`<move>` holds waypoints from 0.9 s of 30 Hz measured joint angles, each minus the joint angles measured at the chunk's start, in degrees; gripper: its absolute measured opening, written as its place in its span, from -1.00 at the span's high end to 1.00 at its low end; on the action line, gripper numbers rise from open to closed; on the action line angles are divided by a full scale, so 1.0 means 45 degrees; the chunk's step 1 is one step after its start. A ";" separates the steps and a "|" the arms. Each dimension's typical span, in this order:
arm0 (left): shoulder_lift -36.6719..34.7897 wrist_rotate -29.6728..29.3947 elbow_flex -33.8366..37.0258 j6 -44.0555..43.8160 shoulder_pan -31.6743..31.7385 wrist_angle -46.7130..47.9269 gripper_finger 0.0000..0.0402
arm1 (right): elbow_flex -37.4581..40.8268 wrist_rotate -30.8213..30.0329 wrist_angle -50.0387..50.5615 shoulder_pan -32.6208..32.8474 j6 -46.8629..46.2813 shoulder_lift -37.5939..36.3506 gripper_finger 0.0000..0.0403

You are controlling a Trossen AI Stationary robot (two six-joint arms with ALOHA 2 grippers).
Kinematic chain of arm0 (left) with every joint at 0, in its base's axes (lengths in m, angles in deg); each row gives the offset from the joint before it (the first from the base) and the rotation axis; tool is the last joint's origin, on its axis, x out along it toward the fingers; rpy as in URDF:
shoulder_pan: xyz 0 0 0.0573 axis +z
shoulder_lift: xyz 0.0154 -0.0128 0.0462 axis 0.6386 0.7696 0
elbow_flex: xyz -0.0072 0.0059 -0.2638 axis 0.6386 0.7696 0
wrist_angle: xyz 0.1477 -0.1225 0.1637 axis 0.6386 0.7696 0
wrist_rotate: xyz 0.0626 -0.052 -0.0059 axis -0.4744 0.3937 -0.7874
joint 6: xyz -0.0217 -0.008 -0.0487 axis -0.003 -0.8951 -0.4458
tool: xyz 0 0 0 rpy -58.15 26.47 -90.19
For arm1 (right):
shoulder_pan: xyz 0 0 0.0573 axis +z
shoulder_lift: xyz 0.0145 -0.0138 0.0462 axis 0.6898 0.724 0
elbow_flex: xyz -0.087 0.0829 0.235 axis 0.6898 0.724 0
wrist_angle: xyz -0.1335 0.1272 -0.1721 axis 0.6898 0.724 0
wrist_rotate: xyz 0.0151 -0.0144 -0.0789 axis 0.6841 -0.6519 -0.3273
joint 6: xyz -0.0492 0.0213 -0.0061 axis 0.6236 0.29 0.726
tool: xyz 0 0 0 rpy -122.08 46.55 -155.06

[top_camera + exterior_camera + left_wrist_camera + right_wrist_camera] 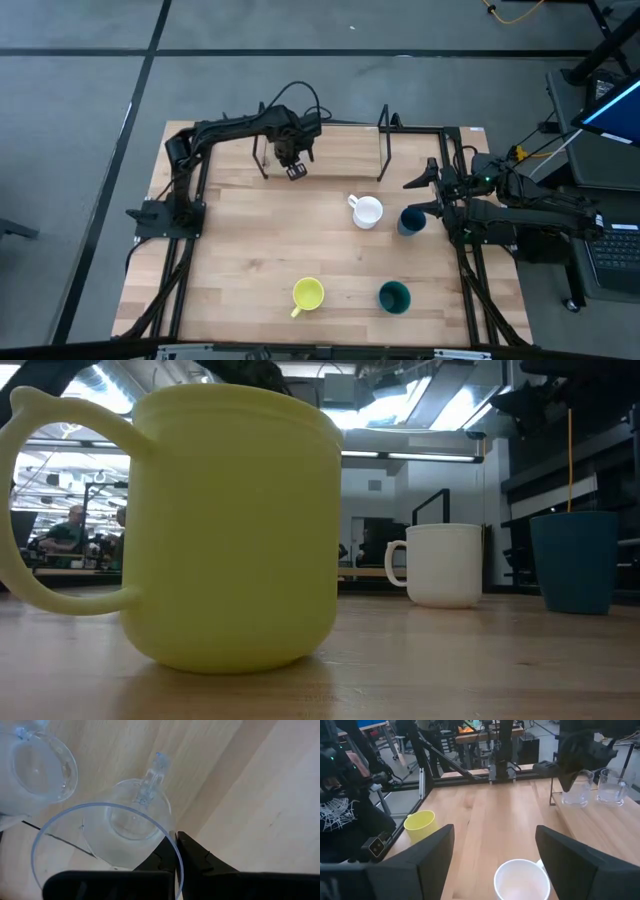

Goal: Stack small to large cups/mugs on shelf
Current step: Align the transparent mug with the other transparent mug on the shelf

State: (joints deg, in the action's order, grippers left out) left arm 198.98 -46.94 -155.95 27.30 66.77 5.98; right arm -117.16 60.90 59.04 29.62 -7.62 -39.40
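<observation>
1. Left gripper (pixel 296 168) – fingers clamped on the rim of a clear glass cup (pixel 127 827), over the shelf (pixel 330 155).
2. Second glass cup (pixel 37 765) stands on the shelf just beside it.
3. Right gripper (pixel 495 855) – fingers spread wide, holding nothing, to the right of the white mug (pixel 367 212).
4. Dark blue cup (pixel 411 221) beside the white mug; yellow mug (pixel 307 294) and dark green cup (pixel 394 297) near the table's front edge.

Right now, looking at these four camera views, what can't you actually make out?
- High view: the glass cup in the left gripper is too small and clear to see.
- Low view: the yellow mug fills the left half of the frame, hiding the shelf.
- Right wrist view: the white mug is cut off by the edge; the right gripper hovers beside it.
</observation>
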 joint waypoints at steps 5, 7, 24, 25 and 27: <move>0.0155 -0.0150 0.0000 0.0887 0.0007 0.0081 1.00 | 0.0001 0.0000 0.0139 0.0000 -0.0001 0.0000 -0.40; 0.0175 -0.0179 0.0000 0.1007 0.0011 0.0080 1.00 | 0.0001 0.0000 0.0201 0.0000 -0.0001 -0.0005 -0.40; 0.0175 -0.0756 0.0000 0.0997 0.0099 0.0207 0.62 | -0.0001 0.0005 0.0411 0.0000 -0.0001 -0.0005 -0.40; 0.0175 -0.0718 0.0000 0.0919 0.0099 0.0309 0.59 | 0.0001 0.0005 0.0411 -0.0004 -0.0005 -0.0005 -0.40; 0.0175 -0.0795 0.0000 0.0910 0.0094 0.0520 0.53 | 0.0001 0.0005 0.0411 0.0000 -0.0001 -0.0005 -0.40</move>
State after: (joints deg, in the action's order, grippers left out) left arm 199.77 -50.52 -155.95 31.40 67.19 8.32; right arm -117.16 60.93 60.89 29.62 -7.63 -39.42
